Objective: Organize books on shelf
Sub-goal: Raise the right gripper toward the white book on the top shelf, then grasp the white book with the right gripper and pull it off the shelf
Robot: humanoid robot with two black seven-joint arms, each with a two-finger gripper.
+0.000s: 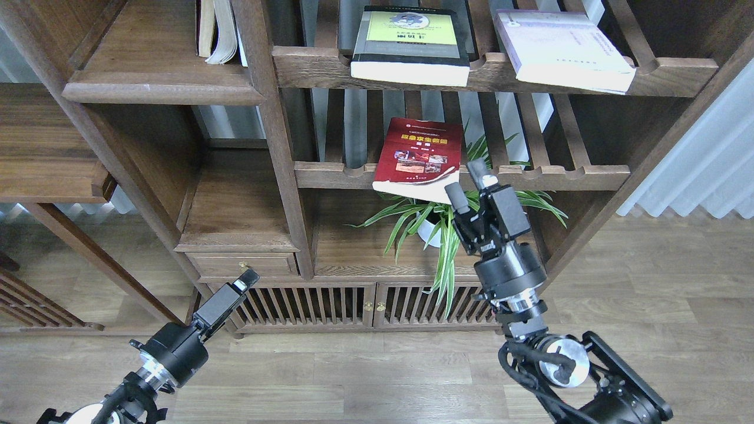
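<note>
head view | my right gripper (467,184) is wide, empty, just beside the dark red book (421,154) on the slatted rack (530,175) | my left gripper (246,278) low, cannot tell | pinch the book's hanging edge, mind the plant (436,227) | solid shelf (153,65) up left

Even, soft daylight fills the scene, coming through the pale curtains (701,171) at the right of the frame and through the gaps behind the slatted racks (459,176). The picture is sharp throughout, without motion blur. Deep shadow sits in the lower middle compartment behind the plant (436,229) and under the solid board at upper left. The lavender-white book (559,50) at upper right looks slightly washed out. Straight posts bow outward near the frame's edges, a wide-angle distortion.
</note>
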